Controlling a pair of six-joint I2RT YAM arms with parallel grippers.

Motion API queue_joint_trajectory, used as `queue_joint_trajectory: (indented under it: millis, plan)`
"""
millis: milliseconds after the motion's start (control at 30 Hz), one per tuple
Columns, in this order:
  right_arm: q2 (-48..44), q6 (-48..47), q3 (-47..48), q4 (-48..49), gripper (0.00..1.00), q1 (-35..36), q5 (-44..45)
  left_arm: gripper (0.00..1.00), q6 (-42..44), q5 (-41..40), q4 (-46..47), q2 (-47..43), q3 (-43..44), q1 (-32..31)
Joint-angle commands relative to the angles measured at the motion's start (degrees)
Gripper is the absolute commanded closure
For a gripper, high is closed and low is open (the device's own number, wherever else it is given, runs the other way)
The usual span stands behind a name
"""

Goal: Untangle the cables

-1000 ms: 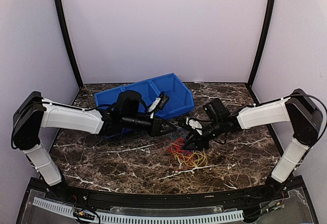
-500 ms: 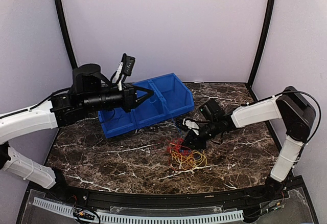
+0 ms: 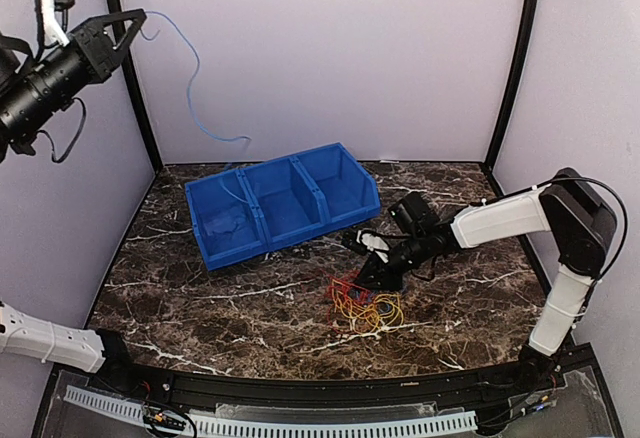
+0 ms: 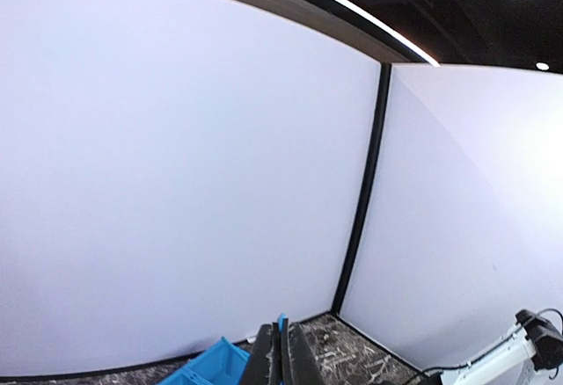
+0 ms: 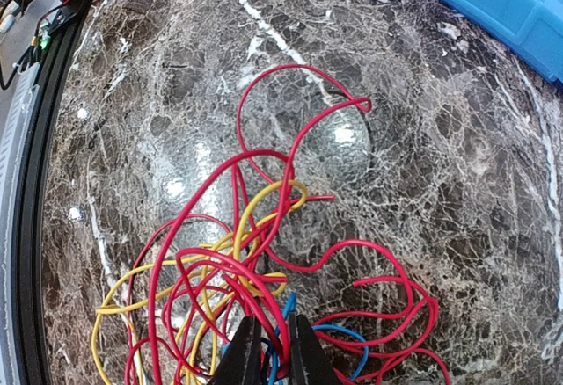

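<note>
Cables (image 3: 366, 306) lie in a red and yellow tangle on the table (image 3: 200, 298), right of its middle, toward the near edge. The right gripper (image 3: 366, 280) meets the tangle's far side, fingers nearly together, pinching red and blue strands. The left gripper (image 3: 128, 26), high above the far-left corner, is pressed together on a blue wire (image 3: 193, 78) trailing down to the bin (image 3: 290, 230).

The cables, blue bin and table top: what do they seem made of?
The cables: thin wire in glossy plastic-looking insulation, bending freely. The blue bin: probably moulded plastic, uniform colour. The table top: polished marble-like surface, white veins, lamp reflections; possibly laminate.
</note>
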Motion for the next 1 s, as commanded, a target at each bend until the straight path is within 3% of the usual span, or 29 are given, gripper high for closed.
queue_joint_trajectory:
  millis: [0, 233, 433, 700, 867, 967]
  plan:
    - [0.8, 0.29, 0.82, -0.78, 0.87, -0.16, 0.08, 1.0, 3.55, -8.81, -5.06, -1.25, 3.35, 0.31]
    - [0.52, -0.36, 0.93, -1.04, 0.77, -0.16, 0.63, 1.0, 3.15, -11.4, -6.16, -0.68, 3.48, 0.23]
    - [-4.88, -2.53, 4.2, -6.11, 0.56, -0.75, 2.07, 1.0, 2.66, -13.96, -9.37, 1.44, 0.89, 0.26]
    - [-17.34, -2.59, 7.33, -11.7, 0.2, -3.94, 5.89, 1.0, 1.41, -19.12, -12.77, 3.81, 0.86, 0.95]
    - [-22.35, -2.76, 8.45, -15.8, 0.12, -7.47, 7.25, 1.0, -0.83, -18.35, -16.44, 8.29, 3.29, 2.85]
    - [-25.44, -0.53, 4.44, -13.16, 0.11, -11.21, 5.14, 1.0, -2.28, -15.48, -17.92, 10.23, 5.23, 6.0]
